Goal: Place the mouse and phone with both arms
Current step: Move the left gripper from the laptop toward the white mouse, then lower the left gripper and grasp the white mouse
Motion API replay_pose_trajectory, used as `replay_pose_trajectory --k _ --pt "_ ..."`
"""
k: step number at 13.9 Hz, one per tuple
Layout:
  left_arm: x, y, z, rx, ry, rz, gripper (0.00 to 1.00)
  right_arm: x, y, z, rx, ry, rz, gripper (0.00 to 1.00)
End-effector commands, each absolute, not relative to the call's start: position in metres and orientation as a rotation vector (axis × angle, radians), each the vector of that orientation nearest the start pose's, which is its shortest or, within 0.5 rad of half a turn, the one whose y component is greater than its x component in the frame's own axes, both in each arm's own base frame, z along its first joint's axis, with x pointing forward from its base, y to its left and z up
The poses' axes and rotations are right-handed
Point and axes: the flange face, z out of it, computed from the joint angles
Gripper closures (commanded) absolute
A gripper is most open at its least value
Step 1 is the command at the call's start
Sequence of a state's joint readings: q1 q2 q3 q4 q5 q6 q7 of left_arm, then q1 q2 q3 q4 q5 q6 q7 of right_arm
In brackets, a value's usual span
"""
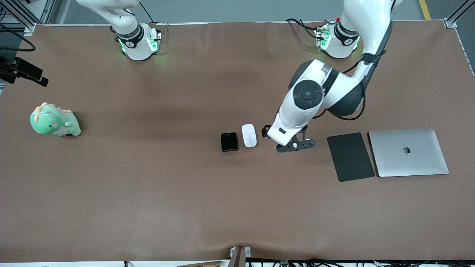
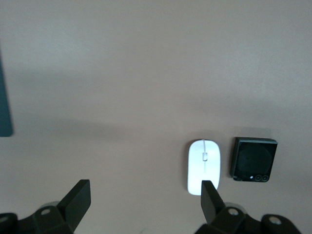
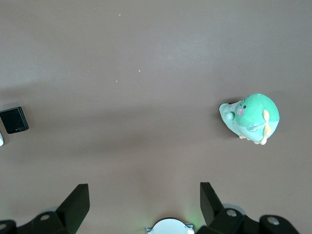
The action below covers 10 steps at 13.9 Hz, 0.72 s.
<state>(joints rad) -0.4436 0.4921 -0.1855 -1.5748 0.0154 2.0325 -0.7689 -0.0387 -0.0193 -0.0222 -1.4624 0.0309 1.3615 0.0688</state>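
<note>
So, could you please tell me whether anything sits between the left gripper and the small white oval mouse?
Nothing visible does: the open left gripper hangs beside the white oval mouse, bare brown table between them.
</note>
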Motion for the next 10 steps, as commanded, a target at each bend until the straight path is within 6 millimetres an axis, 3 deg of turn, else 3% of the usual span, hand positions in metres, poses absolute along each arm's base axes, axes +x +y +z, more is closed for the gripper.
replay_pose_trajectory --k 1,4,7,10 --pt "0.556 -0.416 0.325 -3.172 -0.306 0.095 0.00 0.521 -0.030 0.671 -3.113 0.198 0.113 0.00" --pt "0.549 -0.442 0.288 -3.205 -0.331 0.061 0.00 0.521 -0.030 0.671 -3.115 0.198 0.113 0.00" --pt "0.530 -0.466 0.255 -3.199 -0.340 0.087 0.01 0.521 -0.030 0.671 -3.115 0.198 0.113 0.00" --pt "0.527 -0.471 0.234 -3.203 -0.351 0.080 0.07 0.521 -0.030 0.671 -3.115 0.198 0.113 0.00"
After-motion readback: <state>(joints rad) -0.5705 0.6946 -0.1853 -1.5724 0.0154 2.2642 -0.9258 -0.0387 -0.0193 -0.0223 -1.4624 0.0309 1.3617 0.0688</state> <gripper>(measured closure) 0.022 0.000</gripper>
